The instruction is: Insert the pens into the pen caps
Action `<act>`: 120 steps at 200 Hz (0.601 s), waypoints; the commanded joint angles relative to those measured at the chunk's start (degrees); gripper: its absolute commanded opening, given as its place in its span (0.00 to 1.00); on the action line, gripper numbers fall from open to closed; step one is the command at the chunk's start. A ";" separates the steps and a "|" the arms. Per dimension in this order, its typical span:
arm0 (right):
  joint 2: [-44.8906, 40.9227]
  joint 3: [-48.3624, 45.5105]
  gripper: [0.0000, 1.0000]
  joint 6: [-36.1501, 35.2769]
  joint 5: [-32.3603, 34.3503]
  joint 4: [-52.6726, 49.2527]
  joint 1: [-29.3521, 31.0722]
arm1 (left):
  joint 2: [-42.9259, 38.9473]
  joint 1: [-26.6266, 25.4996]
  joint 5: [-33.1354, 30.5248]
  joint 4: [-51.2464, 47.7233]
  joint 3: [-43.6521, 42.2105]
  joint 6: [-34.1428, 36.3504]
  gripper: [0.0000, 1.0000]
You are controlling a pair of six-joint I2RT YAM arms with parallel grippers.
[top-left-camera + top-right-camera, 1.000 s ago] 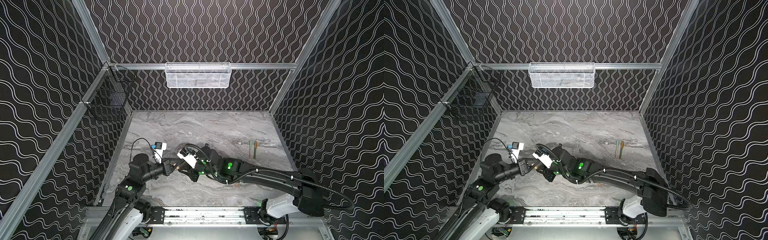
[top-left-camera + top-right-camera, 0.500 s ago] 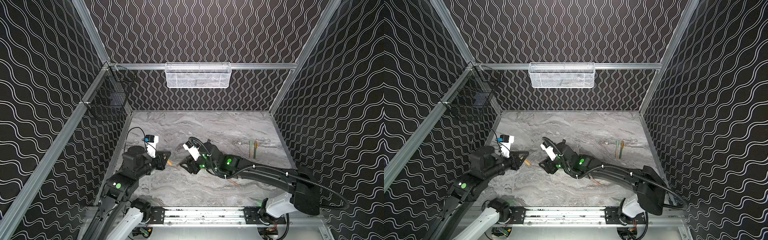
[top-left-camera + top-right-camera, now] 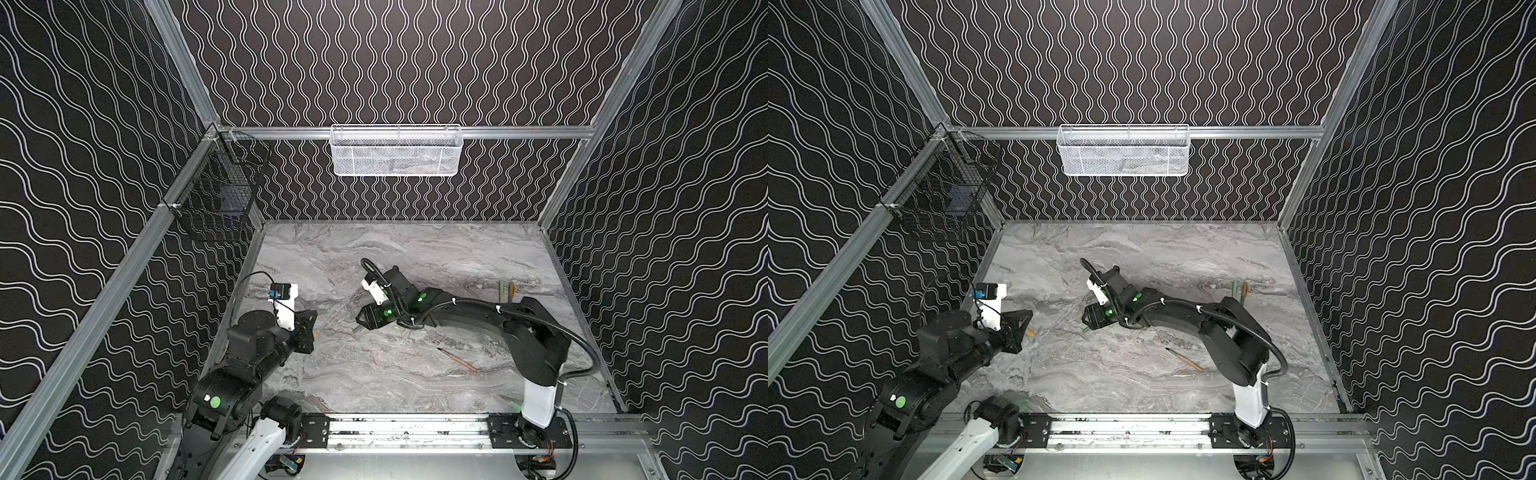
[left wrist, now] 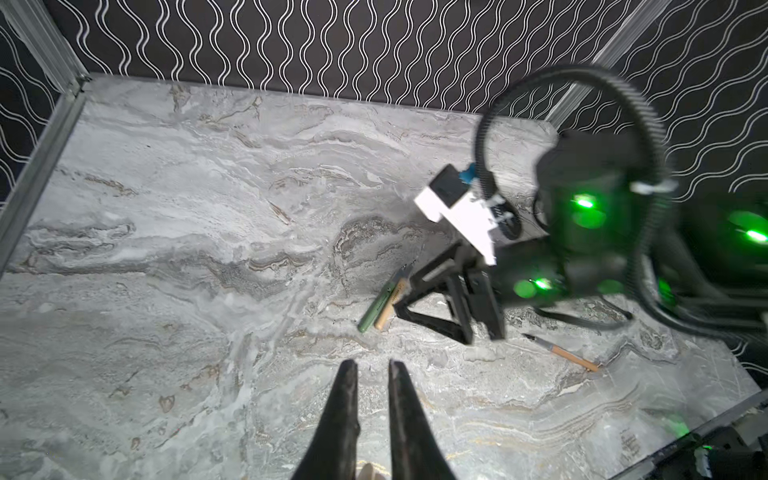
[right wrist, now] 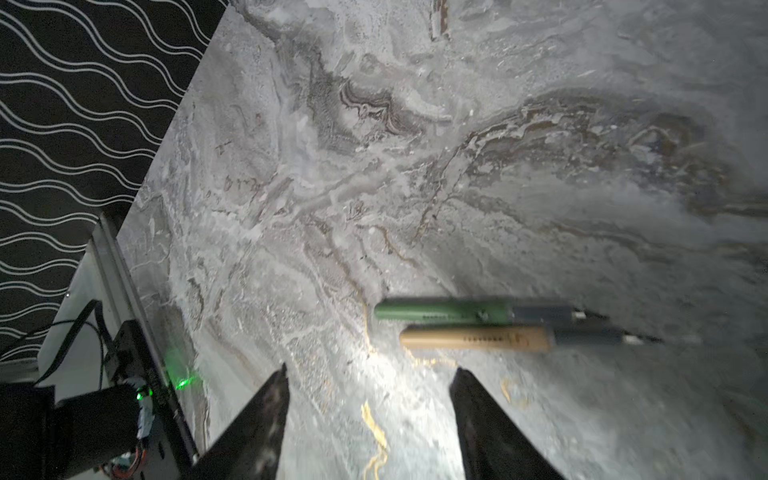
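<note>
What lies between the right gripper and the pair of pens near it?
Nothing; the right wrist view shows bare marble table between right gripper, tan pen and green pen.

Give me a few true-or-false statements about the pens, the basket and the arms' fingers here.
1. The right fingers are open. True.
2. A green pen and a tan pen lie side by side on the table. True.
3. The white mesh basket stands on the table. False: it hangs from the back rail.
4. The lone orange pen wears a cap. False: its dark tip is bare.
5. The left fingers are spread wide. False: they are nearly together.
</note>
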 commanded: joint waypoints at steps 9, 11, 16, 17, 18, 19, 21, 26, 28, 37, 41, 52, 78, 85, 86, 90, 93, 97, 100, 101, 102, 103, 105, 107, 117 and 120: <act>4.64 4.94 0.68 -0.39 -2.00 -5.13 -0.15 | -0.70 -0.06 -0.25 2.48 -0.45 0.93 0.00; 4.90 5.16 0.68 -0.38 -2.04 -5.28 -0.26 | -0.65 -0.06 -0.28 2.48 -0.45 0.92 0.00; 5.55 5.82 0.68 -0.34 -2.13 -5.60 -0.26 | -0.63 -0.05 -0.18 2.48 -0.41 1.01 0.00; 5.64 5.88 0.68 -0.32 -2.15 -5.64 -0.25 | -0.63 -0.05 -0.20 2.48 -0.38 0.94 0.00; 5.77 5.95 0.68 -0.35 -2.16 -5.66 -0.24 | -0.63 -0.05 -0.16 2.48 -0.37 0.91 0.00; 5.88 6.03 0.68 -0.32 -2.17 -5.72 -0.29 | -0.59 -0.06 -0.14 2.48 -0.37 0.94 0.00; 6.03 6.25 0.68 -0.30 -2.17 -5.76 -0.32 | -0.58 -0.06 -0.19 2.52 -0.43 0.99 0.00; 6.51 6.58 0.68 -0.34 -2.26 -6.01 -0.33 | -0.55 -0.06 -0.19 2.55 -0.45 0.91 0.00; 6.69 6.76 0.68 -0.35 -2.26 -6.10 -0.30 | -0.50 -0.06 -0.20 2.58 -0.45 0.93 0.00; 7.38 7.37 0.68 -0.29 -2.35 -6.48 -0.33 | -0.37 0.00 -0.12 2.62 -0.46 1.01 0.00; 7.64 7.54 0.68 -0.29 -2.35 -6.62 -0.34 | -0.32 0.04 -0.05 2.71 -0.53 0.97 0.00; 8.38 8.25 0.69 -0.57 -2.33 -7.30 -0.41 | -0.20 0.11 0.08 2.66 -0.50 1.11 0.00; 9.27 8.99 0.69 -0.84 -2.18 -7.79 -0.41 | -0.07 0.60 0.68 3.08 -0.62 1.15 0.00; 9.45 9.16 0.69 -0.93 -2.01 -8.04 -0.50 | -0.01 0.73 0.80 3.13 -0.55 1.15 0.00; 9.48 9.17 0.69 -0.92 -2.00 -8.09 -0.46 | 0.03 0.73 0.87 3.16 -0.59 1.15 0.00; 9.58 9.21 0.69 -1.01 -2.00 -8.14 -0.52 | 0.06 0.94 0.94 3.18 -0.70 1.15 0.00; 9.67 9.30 0.69 -1.00 -2.00 -8.19 -0.52 | 0.00 0.92 1.06 3.26 -0.74 1.15 0.00; 9.83 9.42 0.69 -1.10 -2.00 -8.27 -0.48 | 0.03 0.99 1.17 3.20 -0.71 1.15 0.00; 9.93 9.54 0.70 -1.20 -2.00 -8.44 -0.54 | 0.05 1.14 1.26 3.28 -0.69 1.15 0.00; 9.98 9.63 0.70 -1.19 -2.00 -8.51 -0.52 | 0.02 1.16 1.32 3.32 -0.75 1.15 0.00; 10.01 9.67 0.69 -1.18 -2.00 -8.59 -0.56 | 0.00 1.17 1.35 3.29 -0.73 1.15 0.00; 10.02 9.69 0.69 -1.22 -2.00 -8.68 -0.53 | -0.01 1.17 1.36 3.28 -0.72 1.15 0.00; 10.12 9.82 0.69 -1.25 -2.00 -8.78 -0.53 | 0.05 1.26 1.42 3.32 -0.71 1.21 0.00; 10.18 9.92 0.70 -1.30 -1.93 -8.92 -0.47 | 0.11 1.33 1.50 3.35 -0.78 1.18 0.00; 10.61 10.38 0.70 -1.51 -1.80 -9.58 -0.51 | 0.18 1.68 1.90 3.54 -0.80 1.27 0.00; 10.69 10.48 0.70 -1.52 -1.82 -9.78 -0.49 | 0.20 1.78 2.00 3.60 -0.80 1.35 0.00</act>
